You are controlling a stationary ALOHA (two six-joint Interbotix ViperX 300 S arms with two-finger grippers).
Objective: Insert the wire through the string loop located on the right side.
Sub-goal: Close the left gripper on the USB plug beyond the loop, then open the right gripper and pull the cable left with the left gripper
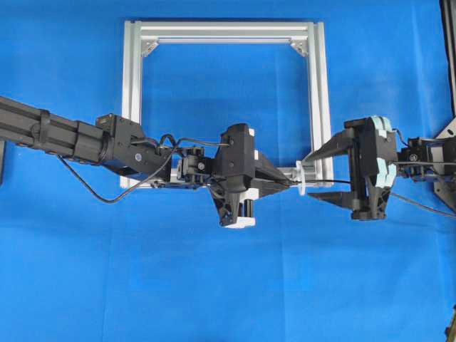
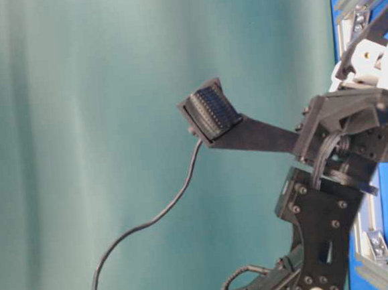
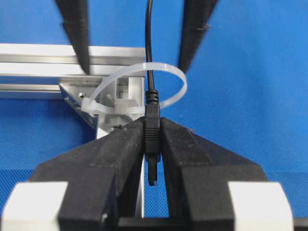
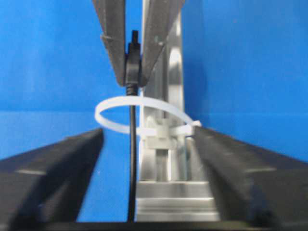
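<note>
Handling entry: your thin, limp, light black wire [image 3: 148, 43] runs through the white plastic string loop [image 3: 137, 91]; left gripper [image 3: 152, 139] clamps its stiffer plug beside the loop, so regrip there; right gripper [image 4: 149, 159] stands apart.
</note>
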